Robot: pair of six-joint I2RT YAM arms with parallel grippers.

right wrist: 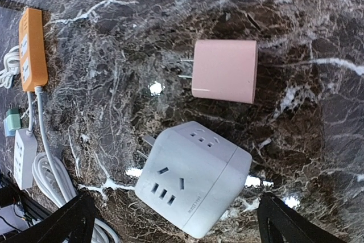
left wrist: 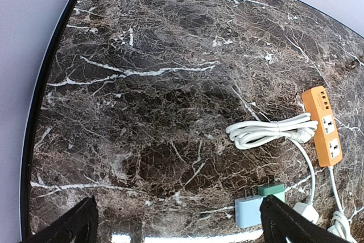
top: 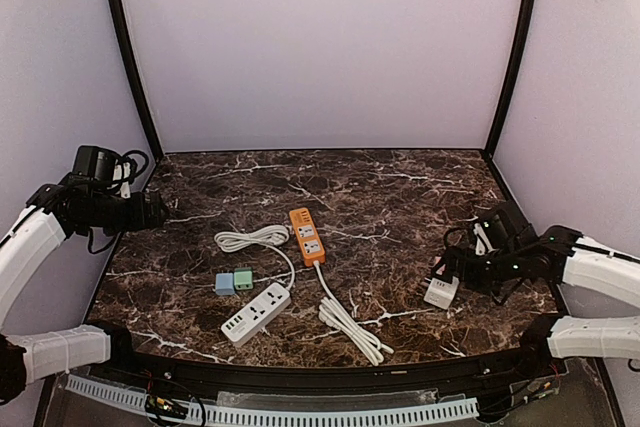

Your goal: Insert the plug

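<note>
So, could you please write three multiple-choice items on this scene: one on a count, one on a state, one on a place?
1. How many long power strips lie on the dark marble table?
A. one
B. two
C. four

2. The left gripper is:
A. open, holding nothing
B. shut on a cable
C. shut on a plug

3. The pink square charger plug lies:
A. beside the white cube socket, apart from it
B. stacked on top of the cube
C. inside a plastic tray

Answers
1 B: there is one orange power strip and one white power strip.
2 A: its fingers stand wide, with only marble between them.
3 A: the right wrist view shows bare marble between plug and cube.
</note>
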